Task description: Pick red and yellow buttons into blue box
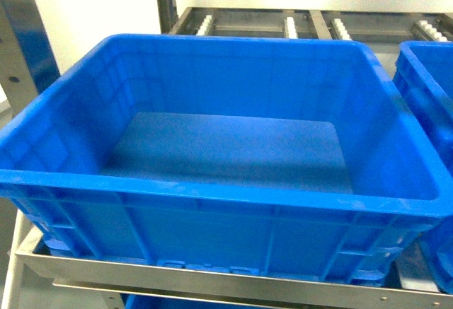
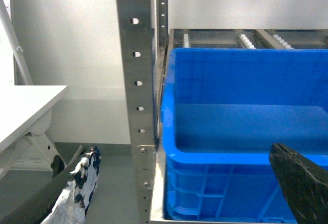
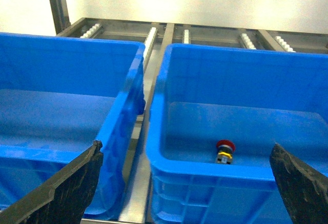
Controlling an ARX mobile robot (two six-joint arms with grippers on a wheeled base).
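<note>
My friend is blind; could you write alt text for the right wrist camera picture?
Two deep blue crates sit side by side on a metal rack; the right crate holds one red-capped button, the left crate looks empty. The open gripper's dark fingers frame the bottom corners.

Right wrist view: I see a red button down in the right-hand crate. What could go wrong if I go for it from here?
The red button lies deep near the front wall of the right crate, so the open right gripper may clip the rim descending. The button also shows yellow, below its red cap. The head view shows mostly the empty left crate, so the pick is guided only by the wrist camera.
</note>
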